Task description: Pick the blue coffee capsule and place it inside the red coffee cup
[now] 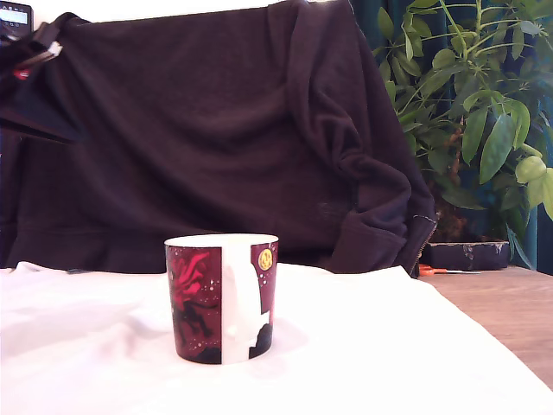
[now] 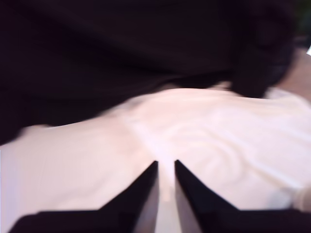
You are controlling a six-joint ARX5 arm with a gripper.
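With the red coffee cup [image 1: 221, 298] standing well in from the edges of the counter [image 1: 510, 316] and the blue coffee capsule unseen (likely light, crushable: pinch under its rim), the hand [image 2: 166, 162] is nearly pressed together, empty.

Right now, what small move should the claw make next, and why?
Probably sweep slowly over the white cloth to look for the blue capsule: neither view shows it. The claw holds nothing, its tips nearly together, and the red cup stands alone on the cloth; its inside is hidden.
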